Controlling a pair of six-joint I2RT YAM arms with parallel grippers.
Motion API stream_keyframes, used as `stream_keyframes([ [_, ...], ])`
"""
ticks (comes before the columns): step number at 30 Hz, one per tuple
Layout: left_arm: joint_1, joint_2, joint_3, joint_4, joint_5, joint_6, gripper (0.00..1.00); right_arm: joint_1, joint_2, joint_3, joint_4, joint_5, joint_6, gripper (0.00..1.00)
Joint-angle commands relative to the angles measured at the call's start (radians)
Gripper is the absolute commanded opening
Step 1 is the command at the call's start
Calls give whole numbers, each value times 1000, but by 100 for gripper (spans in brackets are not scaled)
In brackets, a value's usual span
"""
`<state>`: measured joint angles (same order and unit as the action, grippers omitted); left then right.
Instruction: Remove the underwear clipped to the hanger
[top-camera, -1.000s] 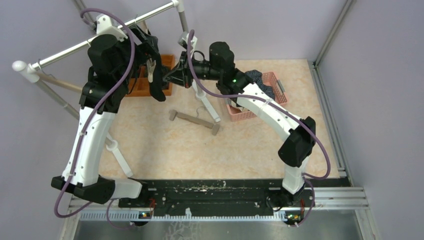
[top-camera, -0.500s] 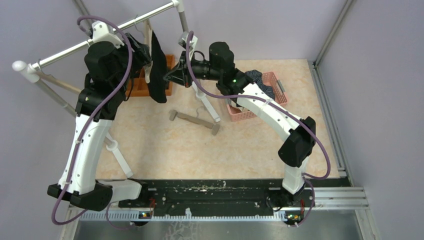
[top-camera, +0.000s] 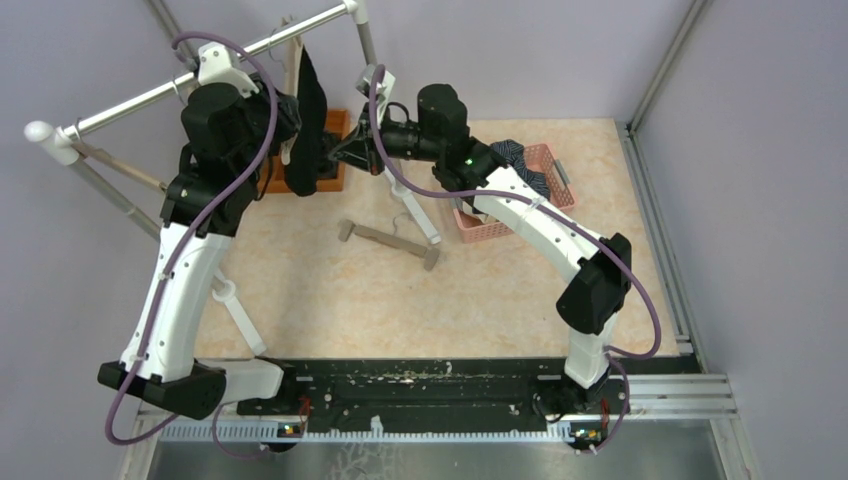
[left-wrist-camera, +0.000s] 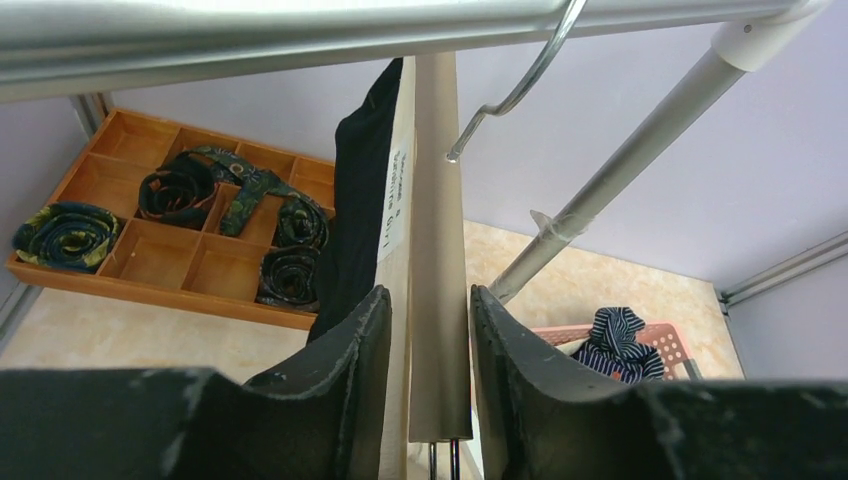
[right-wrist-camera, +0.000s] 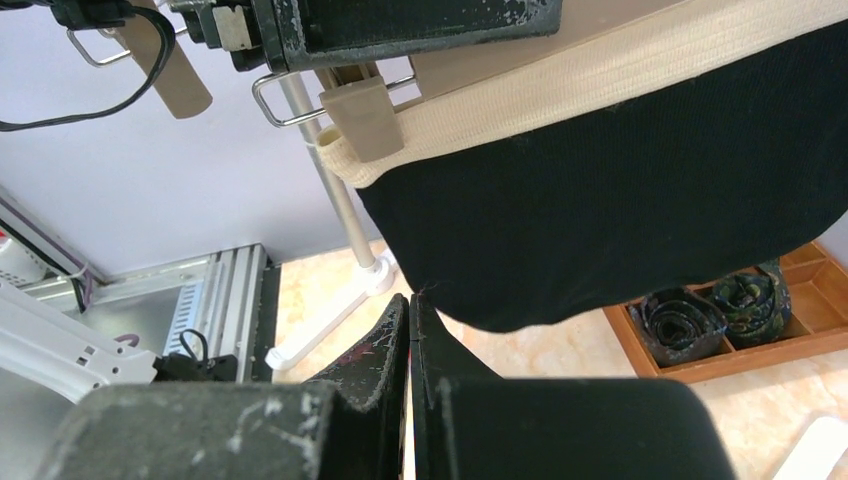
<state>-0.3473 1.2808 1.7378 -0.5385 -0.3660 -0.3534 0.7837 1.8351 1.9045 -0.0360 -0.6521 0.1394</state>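
Observation:
Black underwear (top-camera: 305, 140) with a beige waistband (right-wrist-camera: 560, 85) hangs from a beige hanger (left-wrist-camera: 438, 230), whose hook (left-wrist-camera: 520, 85) is on the metal rail. A beige clip (right-wrist-camera: 365, 120) pinches the waistband's end. In the left wrist view my left gripper (left-wrist-camera: 429, 292) has its jaws on either side of the hanger bar, closing on it beside the waistband. In the top view the left gripper (top-camera: 292, 110) is just left of the cloth. My right gripper (right-wrist-camera: 410, 298) is shut, its tips empty, close to the underwear's lower corner (right-wrist-camera: 420, 285). The cloth edge runs up to the clip.
A wooden tray (top-camera: 335, 125) of dark rolled items (left-wrist-camera: 60, 235) sits under the rail (top-camera: 200, 75). A pink basket (top-camera: 545, 160) holds striped cloth (left-wrist-camera: 620, 345). A spare hanger (top-camera: 390, 242) lies on the table beside a white rack leg (top-camera: 415, 210).
My left arm has moved only a little, and the black underwear hangs much as before. The right gripper has barely moved.

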Motion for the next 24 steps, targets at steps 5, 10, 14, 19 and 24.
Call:
stream_keyframes([
  [5, -6, 22, -29, 92, 29, 55, 33, 10, -65, -13, 13, 20, -47, 0],
  [10, -6, 32, -44, 125, 61, 89, 0, 10, -67, -12, 2, 50, -67, 0],
  [14, -6, 22, -41, 147, 72, 105, 0, 8, -73, -31, 1, 76, -75, 0],
  [19, -4, -21, -61, 220, 81, 163, 0, 8, -135, -157, 106, 133, -81, 0],
  [24, -5, -69, -135, 354, 70, 259, 0, 8, -166, -207, 101, 180, -115, 0],
])
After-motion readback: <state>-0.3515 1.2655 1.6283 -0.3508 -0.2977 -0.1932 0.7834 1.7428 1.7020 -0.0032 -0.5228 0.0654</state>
